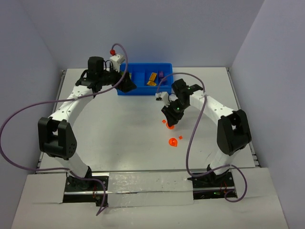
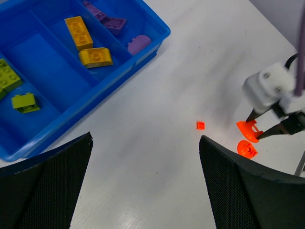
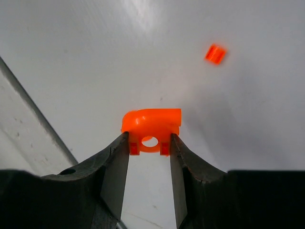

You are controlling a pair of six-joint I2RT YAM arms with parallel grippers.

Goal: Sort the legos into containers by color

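Note:
My right gripper (image 3: 149, 143) is shut on a translucent orange-red lego (image 3: 151, 125), well above the table (image 1: 119, 129); it also shows in the top view (image 1: 169, 127). A tiny orange-red brick (image 3: 215, 54) lies beyond it, and a round orange-red piece (image 1: 173, 141) lies nearer the arm bases. The blue bin (image 1: 138, 90) stands at the back; in the left wrist view its compartments hold olive-green bricks (image 2: 7, 74), yellow-orange bricks (image 2: 95, 57) and purple bricks (image 2: 114, 22), with one compartment (image 2: 47, 67) bare. My left gripper (image 2: 145, 181) is open and empty, hovering by the bin's near side.
Another tiny orange bit (image 1: 181, 138) lies beside the round piece. Grey walls close in the table at the back and sides. The right arm's purple cable (image 1: 195, 129) loops over the table on the right.

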